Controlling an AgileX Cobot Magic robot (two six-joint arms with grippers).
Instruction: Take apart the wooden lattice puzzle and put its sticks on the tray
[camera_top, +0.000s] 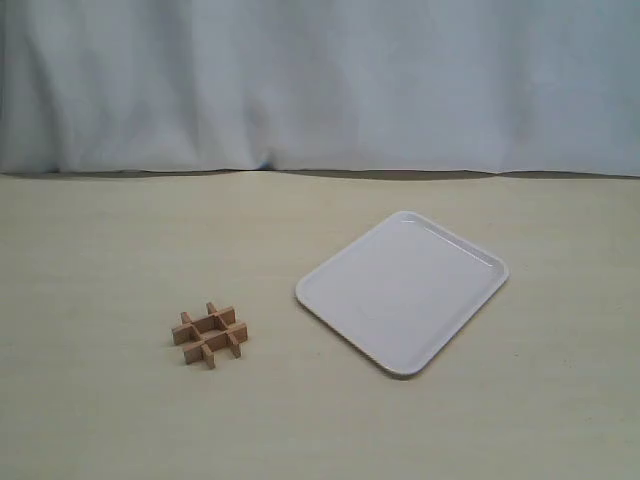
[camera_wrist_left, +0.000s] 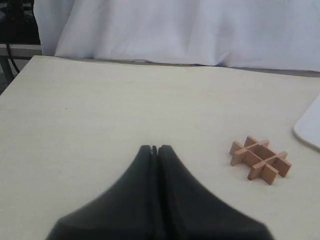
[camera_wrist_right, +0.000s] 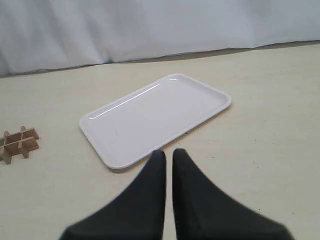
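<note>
The wooden lattice puzzle (camera_top: 208, 335) lies assembled on the table, its four light-brown sticks crossed two by two, left of the white tray (camera_top: 400, 290). The tray holds nothing. Neither arm shows in the exterior view. In the left wrist view my left gripper (camera_wrist_left: 155, 148) is shut on nothing, its black fingers pressed together, with the puzzle (camera_wrist_left: 260, 160) lying apart from it and a tray corner (camera_wrist_left: 310, 127) at the frame's edge. In the right wrist view my right gripper (camera_wrist_right: 169, 152) is shut with only a thin slit, just short of the tray (camera_wrist_right: 155, 117); the puzzle (camera_wrist_right: 18, 143) lies far off.
A white cloth backdrop (camera_top: 320, 80) hangs along the table's far edge. The pale table (camera_top: 100, 250) stretches bare around puzzle and tray. Its corner and dark equipment (camera_wrist_left: 15, 30) beyond it show in the left wrist view.
</note>
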